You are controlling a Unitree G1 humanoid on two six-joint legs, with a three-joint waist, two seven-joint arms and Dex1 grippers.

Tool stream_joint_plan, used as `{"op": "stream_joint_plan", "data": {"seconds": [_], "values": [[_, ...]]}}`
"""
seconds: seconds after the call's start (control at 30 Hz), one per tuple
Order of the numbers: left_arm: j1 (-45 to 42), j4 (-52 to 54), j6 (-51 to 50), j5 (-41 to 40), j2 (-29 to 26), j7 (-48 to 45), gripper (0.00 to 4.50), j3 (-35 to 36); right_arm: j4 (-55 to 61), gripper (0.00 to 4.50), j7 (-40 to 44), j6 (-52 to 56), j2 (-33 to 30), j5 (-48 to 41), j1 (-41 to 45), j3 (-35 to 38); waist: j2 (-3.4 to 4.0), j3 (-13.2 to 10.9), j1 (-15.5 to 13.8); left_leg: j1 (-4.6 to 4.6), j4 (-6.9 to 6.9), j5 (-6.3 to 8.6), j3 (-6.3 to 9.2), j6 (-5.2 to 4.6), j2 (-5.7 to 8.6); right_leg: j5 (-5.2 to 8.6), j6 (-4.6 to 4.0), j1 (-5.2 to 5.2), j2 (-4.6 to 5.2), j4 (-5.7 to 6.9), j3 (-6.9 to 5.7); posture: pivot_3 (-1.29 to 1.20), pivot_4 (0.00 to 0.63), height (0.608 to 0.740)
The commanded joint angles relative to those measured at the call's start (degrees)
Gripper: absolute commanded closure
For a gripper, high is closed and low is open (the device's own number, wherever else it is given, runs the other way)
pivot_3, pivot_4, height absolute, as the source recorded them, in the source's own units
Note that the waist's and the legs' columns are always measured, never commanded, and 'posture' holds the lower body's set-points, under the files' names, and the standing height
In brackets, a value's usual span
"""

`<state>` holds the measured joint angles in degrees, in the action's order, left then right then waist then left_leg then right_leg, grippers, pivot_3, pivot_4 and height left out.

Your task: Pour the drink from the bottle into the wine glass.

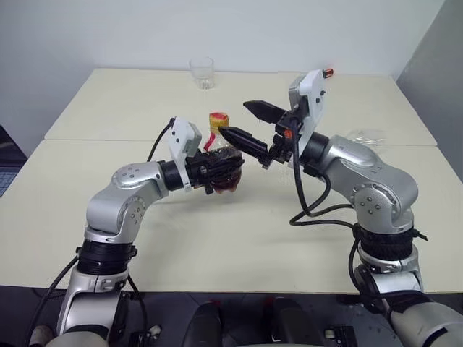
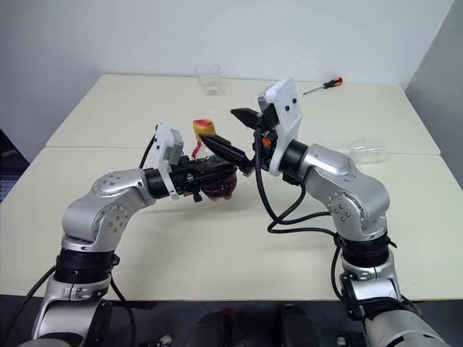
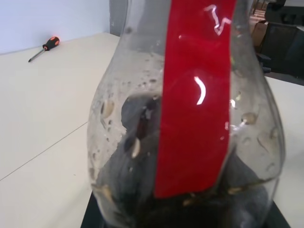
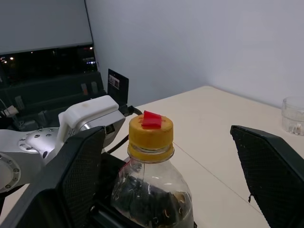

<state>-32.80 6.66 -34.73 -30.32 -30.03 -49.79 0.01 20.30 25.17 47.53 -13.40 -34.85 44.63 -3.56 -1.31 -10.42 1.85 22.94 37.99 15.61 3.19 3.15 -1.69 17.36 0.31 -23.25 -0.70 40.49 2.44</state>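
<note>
Bottle (image 4: 151, 180) sits upright above the surface (image 1: 217, 238), gripped round its body by your left gripper (image 2: 210, 176), jaws clamped. Right gripper (image 1: 251, 123) w/ jaws wide is just short of the yellow cap (image 4: 151, 132). Drink (image 2: 218, 189) low in bottle.

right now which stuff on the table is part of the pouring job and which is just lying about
Job:
bottle, held by left gripper
drink inside it
right gripper, open just short of the cap
wine glass, apparently lying down

Lying about:
tumbler
screwdriver
</note>
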Motion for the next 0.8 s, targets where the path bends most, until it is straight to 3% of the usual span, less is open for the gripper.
{"op": "stream_joint_plan", "data": {"seconds": [0.03,0.8], "values": [[-1.96,0.81,1.75,0.03,0.06,-0.98,3.18,0.25,-0.44,0.0,-0.36,-2.16,0.91,1.13,2.63,-0.17,0.0,0.0,0.0,0.0,0.0,0.0,0.0,0.0,0.0,0.0,0.0,0.0,0.0,0.0,0.0,0.0,0.15,0.74],[-1.79,1.56,1.97,-0.09,0.34,-1.44,3.18,-0.14,-4.49,0.0,0.34,-5.11,2.87,5.21,4.55,-1.59,0.0,0.0,0.02,-0.01,-0.01,0.0,0.01,0.0,-0.01,0.0,-0.01,-0.01,0.03,0.04,-0.01,0.0,0.15,0.74]]}}
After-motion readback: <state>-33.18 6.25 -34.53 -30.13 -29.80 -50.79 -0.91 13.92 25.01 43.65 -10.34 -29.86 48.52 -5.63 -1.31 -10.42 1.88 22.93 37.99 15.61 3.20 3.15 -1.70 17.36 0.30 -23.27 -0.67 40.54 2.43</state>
